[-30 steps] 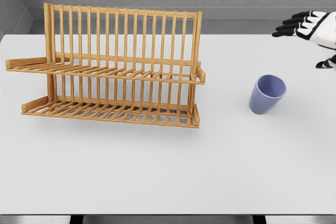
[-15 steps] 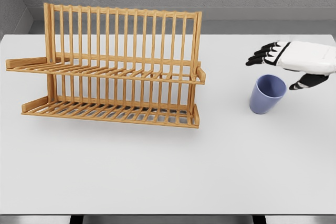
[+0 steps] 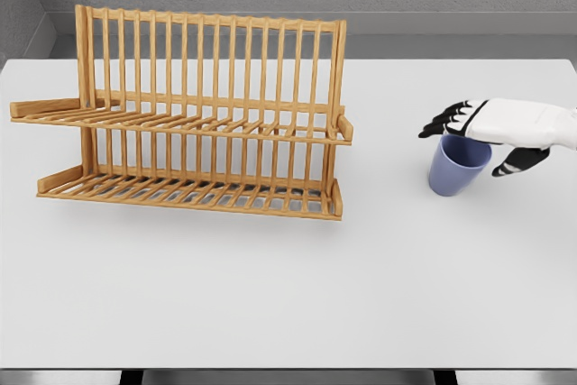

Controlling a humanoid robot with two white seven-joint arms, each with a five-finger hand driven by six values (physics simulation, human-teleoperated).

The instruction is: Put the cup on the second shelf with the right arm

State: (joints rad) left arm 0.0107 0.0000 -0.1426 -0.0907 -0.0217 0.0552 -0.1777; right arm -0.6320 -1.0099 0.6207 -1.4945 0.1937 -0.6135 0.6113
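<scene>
Head view, the only 1 supplied. Task barely begun, by the look of it: blue cup point(image 3: 458, 165) upright on the white worktop point(image 3: 270, 295), toward its right edge and well apart from the wooden dish rack point(image 3: 194, 119), which occupies the left half nearer the back edge. Neither shelf of the rack carrying anything; upper shelf point(image 3: 180, 123) and lower shelf point(image 3: 189, 191) both bare slats. Right hand point(image 3: 491, 128) over the cup's rim, entering from the right edge, palm down, black fingers point(image 3: 442, 123) stretched out toward the rack and thumb point(image 3: 516, 162) dropped beside the cup's right wall. Spread wide, closed on nothing. No grasp yet, as judged from the gap around the cup. Left to do: close on the cup, lift, carry across to the rack, set down on the second shelf, release.

Hard to make out: whether palm or thumb actually touches the cup or merely hangs just above and beside it. Back part of the cup's rim covered by the hand. Right forearm cut off at the picture's right edge. Left arm not showing anywhere. Which shelf counts as "second" not settled by the picture. Worktop's front edge visible, with dark legs just below it.
</scene>
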